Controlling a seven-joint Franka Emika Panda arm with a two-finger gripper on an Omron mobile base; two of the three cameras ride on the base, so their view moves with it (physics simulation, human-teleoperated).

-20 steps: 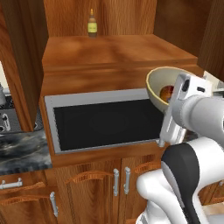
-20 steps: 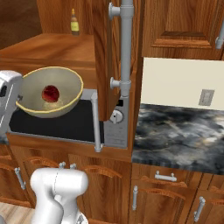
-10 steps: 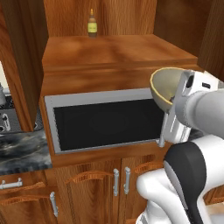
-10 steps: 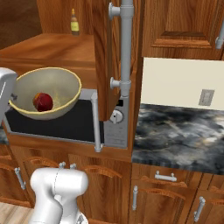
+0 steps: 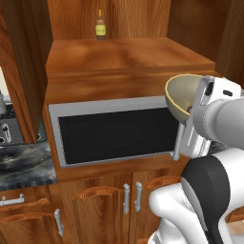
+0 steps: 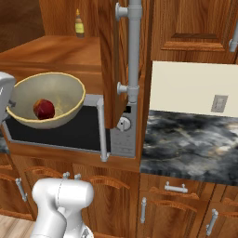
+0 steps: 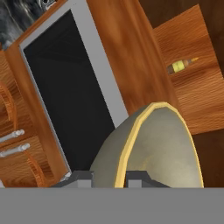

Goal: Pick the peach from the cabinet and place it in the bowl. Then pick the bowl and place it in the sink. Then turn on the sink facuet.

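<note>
**Peach in bowl, bowl lifted, sink and faucet still ahead**

First step done, to judge from the right base view: peach (image 6: 43,109) resting inside the bowl (image 6: 46,100), low against the near wall, no longer on the cabinet (image 5: 126,55) shelf. Second step half done: bowl held in the air in front of the microwave (image 5: 114,131), clear of the shelf board and of the worktop (image 6: 190,139). Seen in the hand view gripped by the rim, jaws (image 7: 109,178) narrow and closed on the bowl's pale yellow edge, one fingertip on each side of the wall. Bowl slightly tilted, opening turned up and toward the right base camera.

Still left, as a judgement: carrying the bowl to the sink, setting it down inside, releasing, then turning on the faucet. Probably a drive of the base or a wide swing needed first. Care needed to keep the bowl level, otherwise a risk of the peach rolling out.

Counted:
- one peach, in the bowl;
- one bowl, in the jaws;
- one slim brown bottle (image 5: 100,27) with yellow label, upright at the back of the cabinet shelf, well apart from the bowl;
- one microwave with grey frame and dark door;
- two open cabinet doors, the right one with a long grey handle.
</note>
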